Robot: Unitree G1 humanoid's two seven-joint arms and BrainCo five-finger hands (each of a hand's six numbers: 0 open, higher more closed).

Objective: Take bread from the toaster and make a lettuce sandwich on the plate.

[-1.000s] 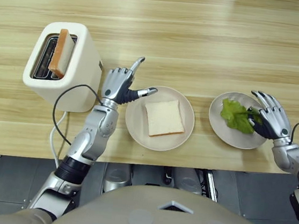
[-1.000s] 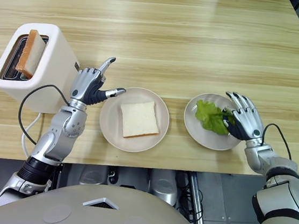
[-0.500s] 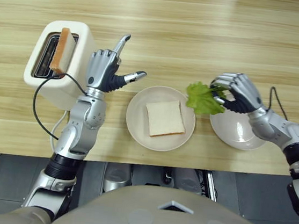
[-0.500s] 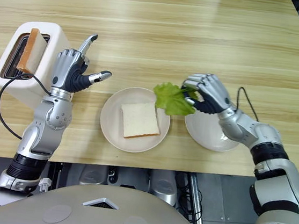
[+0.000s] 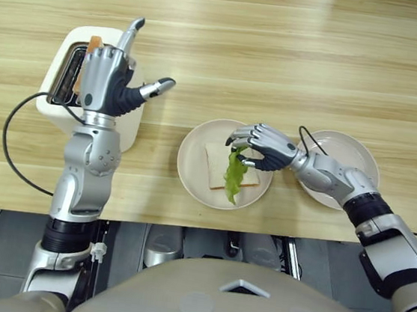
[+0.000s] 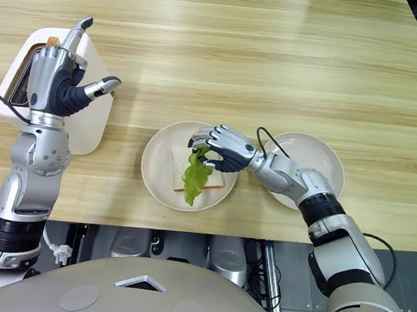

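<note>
Closest to you, near the front edge of the bench (image 5: 295, 53), your right robot hand (image 5: 264, 146) is gripping the lettuce (image 5: 233, 175). The leaf is hanging down over the bread (image 5: 215, 164) on the plate (image 5: 189, 158). Its tip is dangling past the slice's front side, so I think you should be lowering it slowly, laying it flat on the middle of the slice, and only then letting go. The empty plate (image 5: 359, 154) is sitting right under your forearm, so be lifting away gently. Farther back, your left robot hand (image 5: 106, 76) is hovering at the toaster (image 5: 48, 104), mostly curled and holding nothing. The next slice (image 5: 94, 41) is poking up there. Behind that, lots of open bench is waiting.
</note>
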